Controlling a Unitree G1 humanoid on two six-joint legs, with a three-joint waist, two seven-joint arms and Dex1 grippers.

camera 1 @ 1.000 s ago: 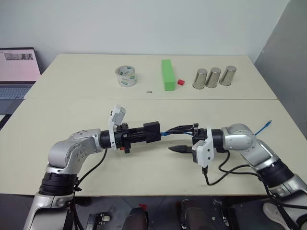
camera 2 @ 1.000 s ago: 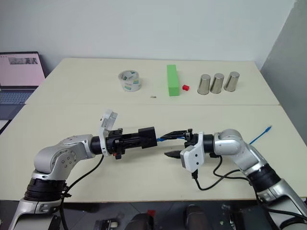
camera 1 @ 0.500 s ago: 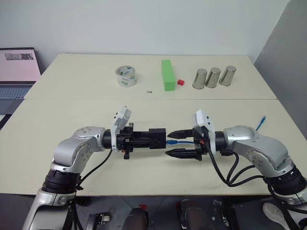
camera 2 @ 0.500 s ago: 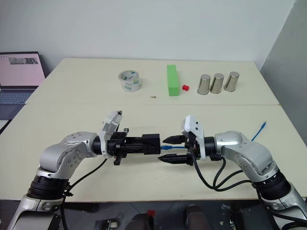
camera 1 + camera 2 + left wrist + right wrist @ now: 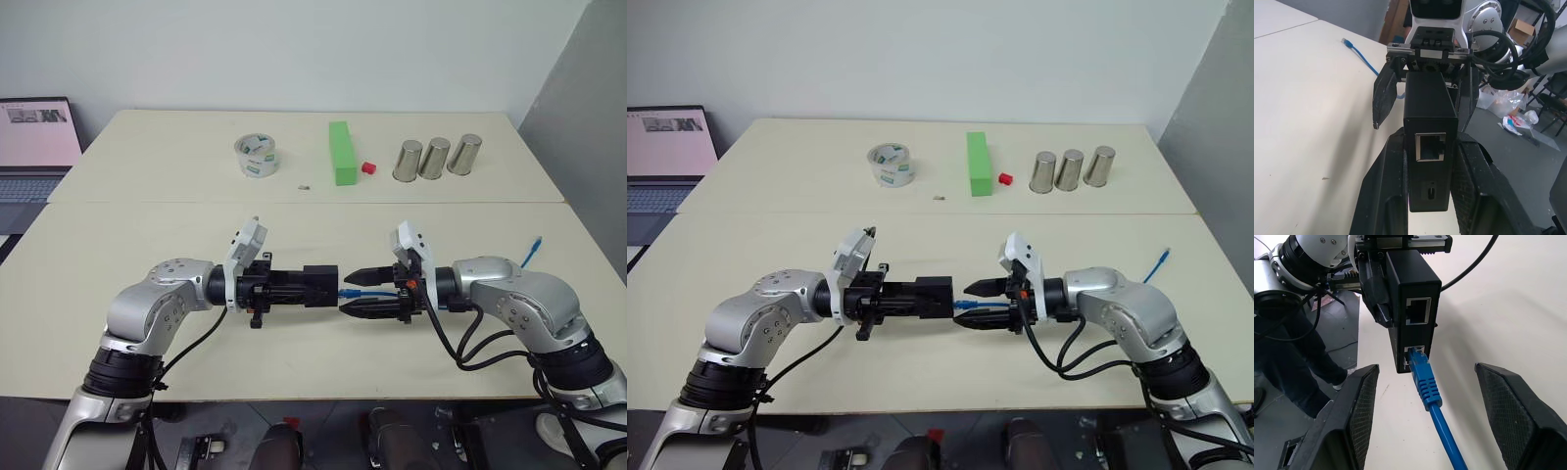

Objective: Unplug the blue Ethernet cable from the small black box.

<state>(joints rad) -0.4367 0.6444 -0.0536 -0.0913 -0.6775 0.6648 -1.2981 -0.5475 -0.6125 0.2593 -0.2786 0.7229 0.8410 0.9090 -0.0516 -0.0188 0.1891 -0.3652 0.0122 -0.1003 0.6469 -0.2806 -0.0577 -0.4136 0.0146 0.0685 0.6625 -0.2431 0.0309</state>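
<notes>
Box held above the table, cable plugged in
The box point(image 5: 320, 284) is clamped by the left gripper point(image 5: 294, 286); the cable point(image 5: 1426, 382) is straddled, ungripped, by the spread right gripper point(image 5: 359, 292).

My left gripper point(image 5: 921, 297) clamps small black box point(image 5: 933, 295) above table point(image 5: 774, 245). Blue Ethernet cable point(image 5: 972, 305) plugged into box's right end. My right gripper point(image 5: 972, 305) open, fingers straddling plug, not touching.
</notes>
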